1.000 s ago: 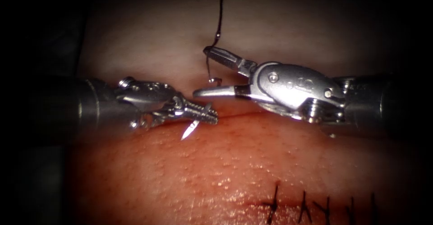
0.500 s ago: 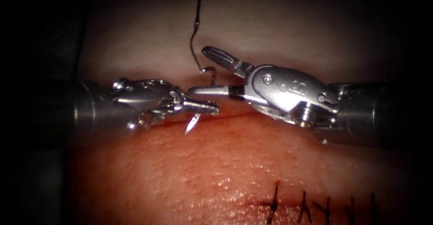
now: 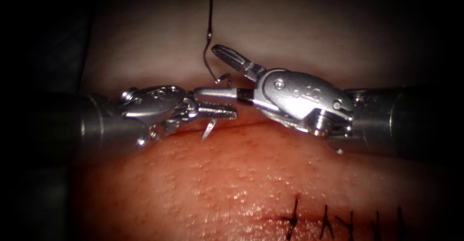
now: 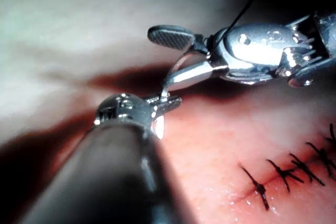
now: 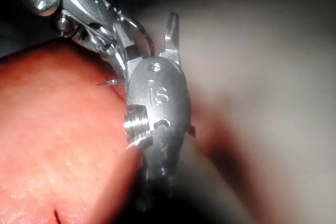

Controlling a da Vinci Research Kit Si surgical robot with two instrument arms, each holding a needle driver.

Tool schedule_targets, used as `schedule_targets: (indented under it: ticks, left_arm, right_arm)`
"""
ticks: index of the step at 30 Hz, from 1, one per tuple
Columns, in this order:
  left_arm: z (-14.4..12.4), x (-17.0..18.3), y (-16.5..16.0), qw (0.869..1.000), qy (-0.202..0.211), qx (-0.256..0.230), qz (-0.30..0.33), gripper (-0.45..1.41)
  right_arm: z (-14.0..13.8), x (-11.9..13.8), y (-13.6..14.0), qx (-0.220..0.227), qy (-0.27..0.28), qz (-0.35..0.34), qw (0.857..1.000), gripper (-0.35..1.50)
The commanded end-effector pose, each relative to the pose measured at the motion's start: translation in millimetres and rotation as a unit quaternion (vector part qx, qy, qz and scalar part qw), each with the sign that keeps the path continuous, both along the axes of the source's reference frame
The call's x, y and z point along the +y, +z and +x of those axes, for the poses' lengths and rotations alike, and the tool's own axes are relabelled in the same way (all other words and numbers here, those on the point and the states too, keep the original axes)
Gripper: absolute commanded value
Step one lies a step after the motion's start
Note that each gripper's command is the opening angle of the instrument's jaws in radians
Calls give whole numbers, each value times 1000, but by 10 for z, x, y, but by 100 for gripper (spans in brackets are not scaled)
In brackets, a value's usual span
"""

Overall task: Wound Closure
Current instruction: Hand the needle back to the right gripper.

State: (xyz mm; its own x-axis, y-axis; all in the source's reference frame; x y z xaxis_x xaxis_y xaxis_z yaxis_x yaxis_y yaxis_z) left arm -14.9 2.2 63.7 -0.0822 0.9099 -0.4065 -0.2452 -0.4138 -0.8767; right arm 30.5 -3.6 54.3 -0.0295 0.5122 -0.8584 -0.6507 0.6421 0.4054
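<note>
I am clamping the curved needle [image 3: 209, 129] near its tip in my left tool [image 3: 217, 110], clear above the tissue [image 3: 251, 173], while my right tool [image 3: 217, 72] is gaping wide around its swaged end, empty.

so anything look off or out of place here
Nothing stands out. The left claw is shut on the needle near its point, clear of the tissue. The right claw is open around the needle's tail, where the thread joins. Stitches look even.
</note>
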Motion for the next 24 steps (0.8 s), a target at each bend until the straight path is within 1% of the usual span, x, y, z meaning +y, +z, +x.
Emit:
schedule_targets:
  ticks: [1, 5, 8, 12, 16, 19, 20, 23, 24]
  left_arm:
    - [-4, 1, 5, 1000, -4, -2, -1, -45]
    - [-3, 2, 5, 1000, -9, -2, -5, -45]
    - [-3, 2, 5, 1000, -8, -1, -10, -45]
    - [-3, 2, 5, 1000, -7, 3, -19, -45]
    - [-3, 2, 5, 1000, -7, 5, -25, -45]
    - [-2, 2, 5, 1000, -7, 8, -28, -45]
    - [-2, 2, 5, 1000, -7, 9, -27, -45]
    - [-2, 3, 5, 999, -7, 9, -30, -45]
    - [-2, 3, 5, 999, -8, 9, -30, -45]
  right_arm:
    - [4, 0, 3, -2, 0, 0, 1000, 61]
    - [2, -1, 3, -8, 1, -2, 1000, 54]
    - [2, -2, 3, -11, 0, -4, 1000, 42]
    - [2, -3, 2, -13, -1, -6, 1000, 39]
    - [2, -4, 2, -15, -2, -9, 1000, 22]
    - [1, -4, 1, -15, -3, -8, 1000, 21]
    - [1, -4, 1, -17, -4, -10, 1000, 17]
    - [2, -5, 1, -18, -6, -10, 1000, 17]
    - [2, -5, 1, -18, -7, -9, 1000, 14]
